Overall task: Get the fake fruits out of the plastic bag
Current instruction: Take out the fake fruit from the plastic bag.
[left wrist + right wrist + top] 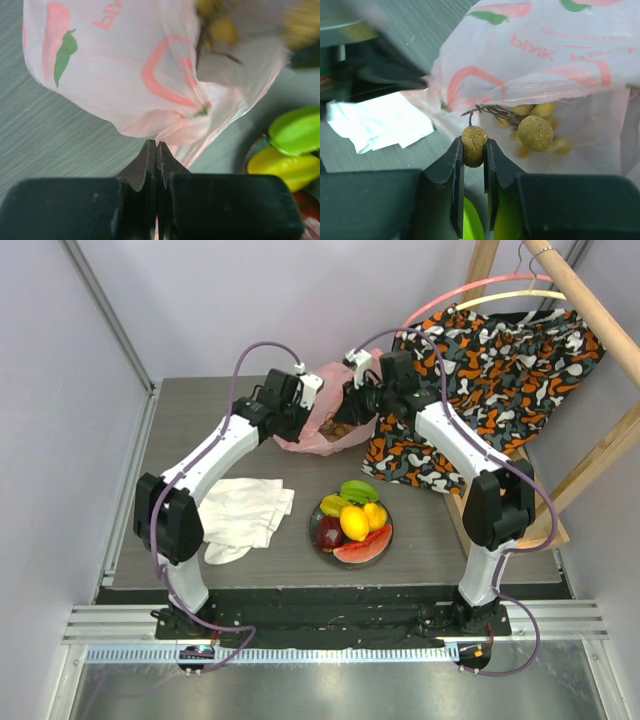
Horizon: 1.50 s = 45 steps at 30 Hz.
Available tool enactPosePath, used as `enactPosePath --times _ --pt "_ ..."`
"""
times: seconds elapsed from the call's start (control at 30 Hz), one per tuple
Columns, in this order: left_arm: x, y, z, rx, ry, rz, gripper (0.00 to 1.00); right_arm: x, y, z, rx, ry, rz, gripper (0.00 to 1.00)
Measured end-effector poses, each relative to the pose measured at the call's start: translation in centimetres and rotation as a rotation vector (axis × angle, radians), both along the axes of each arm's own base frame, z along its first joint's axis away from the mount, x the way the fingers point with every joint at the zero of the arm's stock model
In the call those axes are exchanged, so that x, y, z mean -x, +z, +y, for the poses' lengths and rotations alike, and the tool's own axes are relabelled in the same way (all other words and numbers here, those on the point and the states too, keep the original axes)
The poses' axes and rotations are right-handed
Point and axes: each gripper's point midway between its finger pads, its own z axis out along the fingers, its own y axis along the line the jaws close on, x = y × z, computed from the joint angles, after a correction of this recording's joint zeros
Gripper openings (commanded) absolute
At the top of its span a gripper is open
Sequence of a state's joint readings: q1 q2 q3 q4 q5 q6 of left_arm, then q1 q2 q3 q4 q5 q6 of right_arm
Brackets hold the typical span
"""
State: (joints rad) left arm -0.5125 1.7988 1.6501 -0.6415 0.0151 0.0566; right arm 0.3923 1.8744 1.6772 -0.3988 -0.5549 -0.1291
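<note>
The pink plastic bag lies at the back of the table between both arms. My left gripper is shut on a thin fold of the bag's edge. My right gripper is at the bag's mouth, shut on one brownish-yellow grape still joined by its stem to the bunch inside. Other fake fruits, a dark red apple, yellow pieces, a green piece and a watermelon slice, sit on a dark plate near the front.
A crumpled white cloth lies left of the plate. Orange-black patterned fabric hangs over a wooden rack at the right, close behind the right arm. Grey walls close off the table's left and back.
</note>
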Motion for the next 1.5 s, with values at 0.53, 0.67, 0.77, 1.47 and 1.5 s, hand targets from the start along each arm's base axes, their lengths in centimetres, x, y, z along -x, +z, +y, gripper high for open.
enactPosePath --times 0.53,0.67,0.77,1.47,1.5 --pt "-5.6 1.9 2.3 0.015 0.162 -0.092 0.0 3.3 6.4 -1.6 -0.016 -0.013 -0.072 0.01" --pt "-5.7 2.0 2.3 0.034 0.19 -0.092 0.0 2.7 7.5 -3.1 0.009 -0.049 -0.114 0.01" --pt "-6.1 2.2 2.9 0.047 0.235 -0.094 0.0 2.3 7.5 -4.6 0.044 -0.069 -0.118 0.01" --pt "-6.8 3.3 3.1 0.157 0.271 -0.07 0.12 7.3 20.1 -4.0 -0.137 0.019 -0.264 0.01" --pt "-6.7 3.3 3.1 0.157 0.268 -0.07 0.13 7.7 21.0 -3.9 -0.149 0.028 -0.277 0.02"
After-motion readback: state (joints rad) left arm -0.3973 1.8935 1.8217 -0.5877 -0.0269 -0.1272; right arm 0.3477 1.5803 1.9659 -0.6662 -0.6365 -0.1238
